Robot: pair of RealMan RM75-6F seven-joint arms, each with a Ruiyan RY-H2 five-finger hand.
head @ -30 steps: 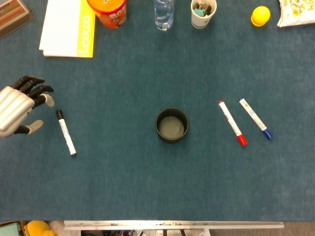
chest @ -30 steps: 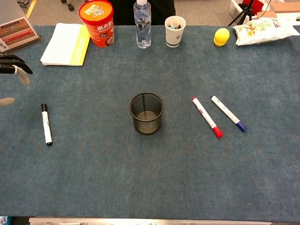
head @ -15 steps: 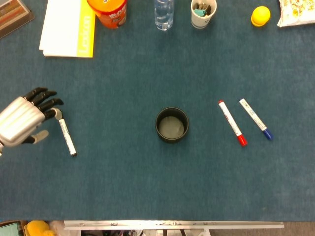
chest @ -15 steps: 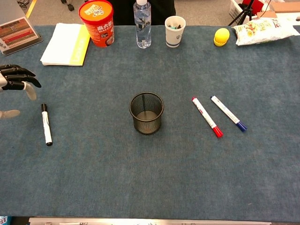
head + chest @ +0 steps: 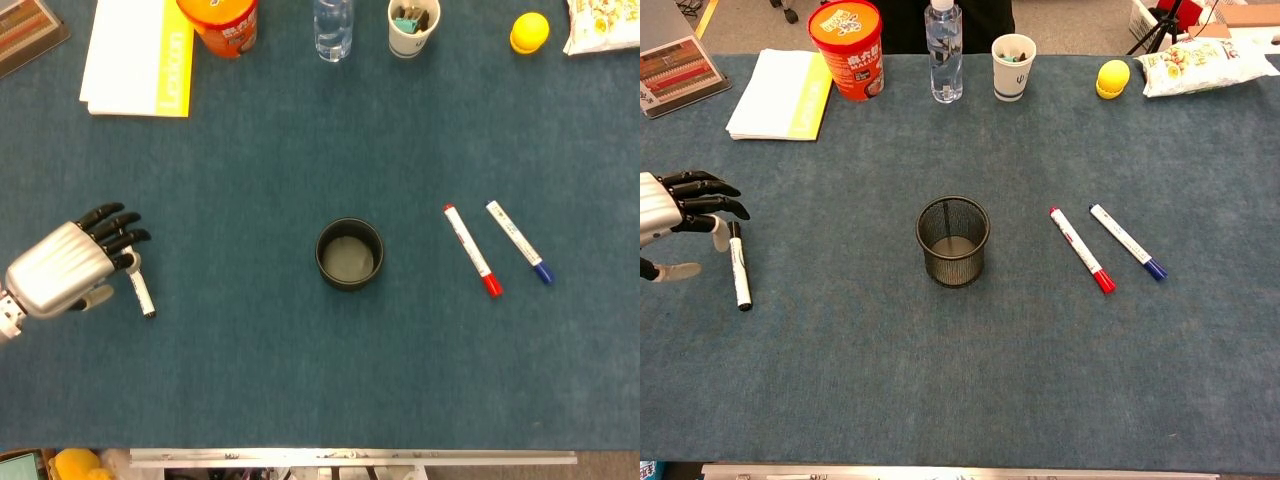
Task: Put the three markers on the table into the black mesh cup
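A black-capped white marker (image 5: pixel 141 291) (image 5: pixel 739 268) lies on the blue table at the left. My left hand (image 5: pixel 68 269) (image 5: pixel 675 215) hovers just left of it, fingers spread over its capped end and holding nothing. The black mesh cup (image 5: pixel 349 254) (image 5: pixel 953 240) stands upright at the table's middle. To its right lie a red-capped marker (image 5: pixel 472 250) (image 5: pixel 1081 250) and a blue-capped marker (image 5: pixel 519 241) (image 5: pixel 1127 241), side by side. My right hand is out of both views.
Along the far edge stand a white and yellow booklet (image 5: pixel 137 58), an orange tub (image 5: pixel 846 47), a water bottle (image 5: pixel 945 52), a paper cup (image 5: pixel 1013 54), a yellow ball (image 5: pixel 1112 78) and a snack bag (image 5: pixel 1200 66).
My left hand has moved right and toward the near edge, coming down over the capped end of the black marker. The markers and cup have not moved.
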